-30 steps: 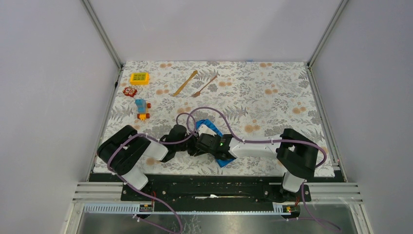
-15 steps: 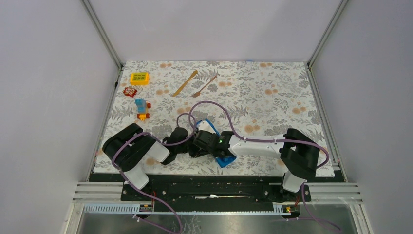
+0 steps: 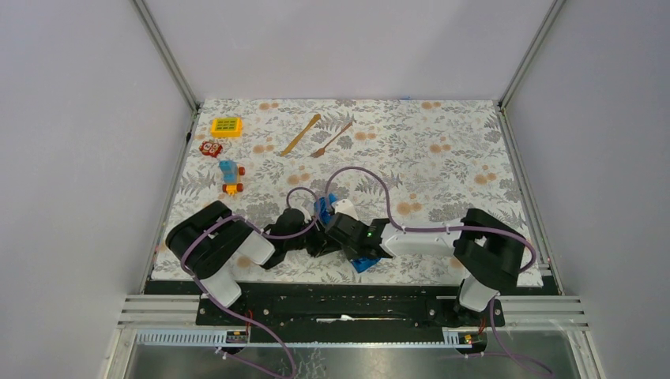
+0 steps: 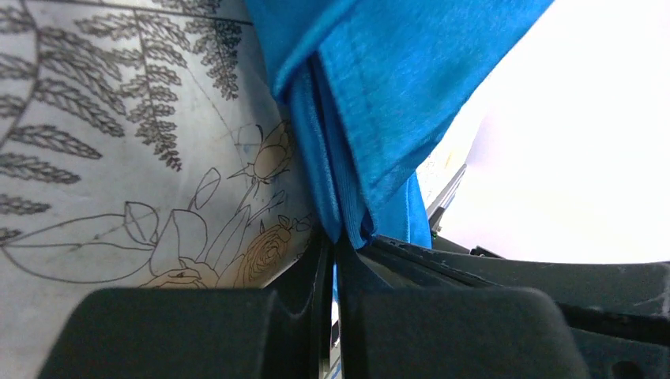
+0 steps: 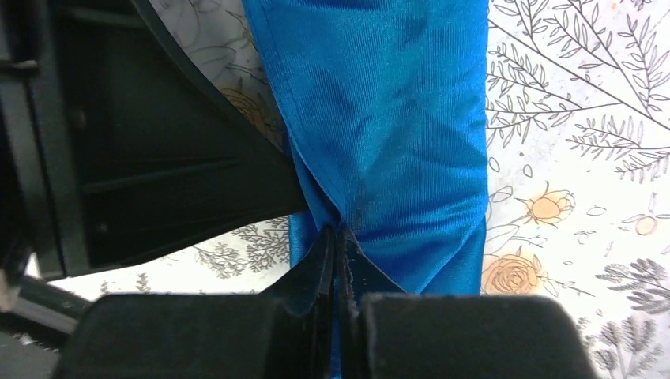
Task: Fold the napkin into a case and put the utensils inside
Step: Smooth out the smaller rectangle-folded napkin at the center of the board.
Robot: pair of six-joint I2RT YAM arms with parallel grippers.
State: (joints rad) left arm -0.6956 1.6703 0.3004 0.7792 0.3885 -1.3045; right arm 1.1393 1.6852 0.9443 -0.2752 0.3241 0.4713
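The near middle of the desk (image 3: pixel 442 150) was crowded: the left pincer (image 4: pixel 333 260) and right pincer (image 5: pixel 338 251) met almost nose to nose, both clamped on the blue napkin (image 5: pixel 395 118), with purple cables (image 3: pixel 371 178) looping above them toward the far side. Along the far left stood the yellow toy (image 3: pixel 227 126), red toy (image 3: pixel 210 148) and blue-orange toy (image 3: pixel 230 177), while the wooden knife (image 3: pixel 301 134) and fork (image 3: pixel 332 139) lay close together at the far middle. The right half of the floral surface lay open for a pass, as did the gap between toys and utensils.

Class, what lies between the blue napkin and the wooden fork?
Between napkin and fork: only bare tablecloth, a purple cable looping over it, in the top view.
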